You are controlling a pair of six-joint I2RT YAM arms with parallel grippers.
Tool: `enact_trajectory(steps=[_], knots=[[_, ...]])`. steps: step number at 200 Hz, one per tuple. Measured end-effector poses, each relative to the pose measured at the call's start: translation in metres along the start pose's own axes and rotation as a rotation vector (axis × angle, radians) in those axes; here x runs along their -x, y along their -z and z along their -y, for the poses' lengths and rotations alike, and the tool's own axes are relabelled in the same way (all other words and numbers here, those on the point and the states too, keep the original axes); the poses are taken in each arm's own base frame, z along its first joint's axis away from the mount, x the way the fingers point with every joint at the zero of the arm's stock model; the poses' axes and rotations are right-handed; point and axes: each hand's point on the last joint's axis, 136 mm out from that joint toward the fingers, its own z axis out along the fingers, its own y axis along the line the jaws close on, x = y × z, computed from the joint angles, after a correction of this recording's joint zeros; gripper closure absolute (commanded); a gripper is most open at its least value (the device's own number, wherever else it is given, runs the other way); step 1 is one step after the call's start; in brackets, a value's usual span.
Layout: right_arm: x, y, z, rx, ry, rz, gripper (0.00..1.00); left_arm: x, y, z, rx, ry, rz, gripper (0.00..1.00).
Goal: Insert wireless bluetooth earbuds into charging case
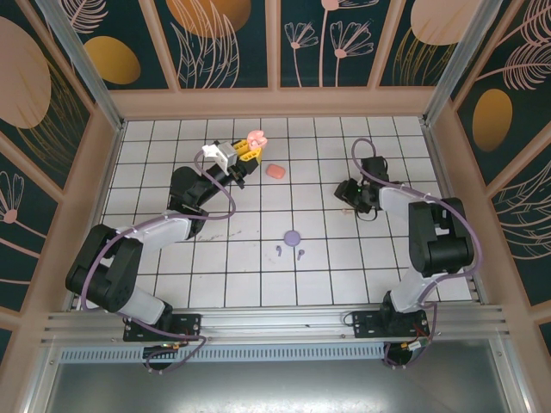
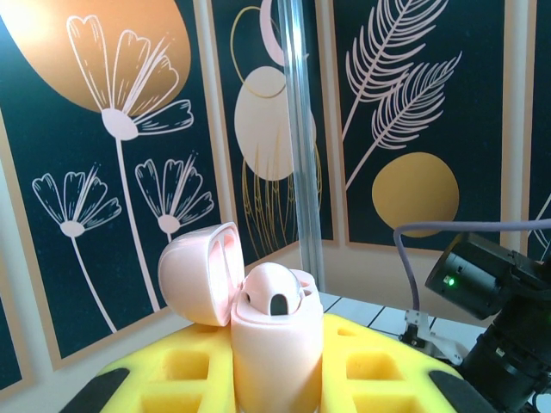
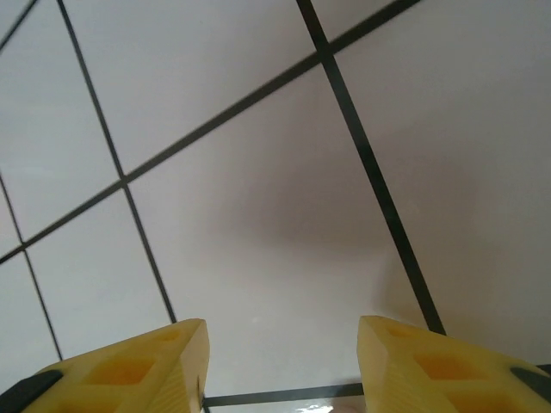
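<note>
A pale pink charging case [image 2: 275, 357] stands upright with its lid [image 2: 194, 271] swung open, and my left gripper [image 1: 244, 157] is shut on it, its yellow fingers [image 2: 172, 374] pressing on both sides. One pink earbud [image 2: 274, 291] sits in the case's top. The held case [image 1: 256, 138] is lifted at the back of the table. Two purple earbuds [image 1: 278, 250] [image 1: 300, 253] lie on the tiles in front of a round purple case [image 1: 293, 236]. My right gripper [image 3: 284, 344] hangs open just above a bare tile, nothing between its fingers, at the right [image 1: 350, 194].
A salmon-orange case [image 1: 275, 172] lies on the white gridded table [image 1: 258, 275] just right of the left gripper. Patterned walls enclose the table on three sides. The right arm's wrist [image 2: 491, 292] shows at the right of the left wrist view.
</note>
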Motion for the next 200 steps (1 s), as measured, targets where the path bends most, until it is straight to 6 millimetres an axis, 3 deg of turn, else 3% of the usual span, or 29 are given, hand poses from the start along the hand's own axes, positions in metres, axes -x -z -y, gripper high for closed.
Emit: enact_trajectory(steps=[28, 55, 132, 169, 200], knots=[[-0.002, -0.001, 0.001, -0.001, 0.009, -0.004, 0.51, 0.004, 0.001, 0.001, 0.0, -0.004, 0.008, 1.0], [-0.017, -0.004, 0.009, -0.005, 0.004, -0.04, 0.51, 0.005, 0.001, 0.001, -0.001, -0.005, 0.01, 1.0], [-0.05, 0.008, -0.022, 0.066, 0.033, -0.107, 0.51, 0.005, 0.001, 0.001, 0.0, 0.002, 0.01, 1.0], [-0.036, 0.018, -0.025, -0.029, 0.065, -0.052, 0.5, 0.005, 0.001, 0.001, -0.001, 0.002, 0.01, 1.0], [-0.028, 0.021, -0.044, -0.078, 0.197, -0.018, 0.5, 0.006, 0.001, 0.001, -0.001, 0.001, 0.011, 1.0]])
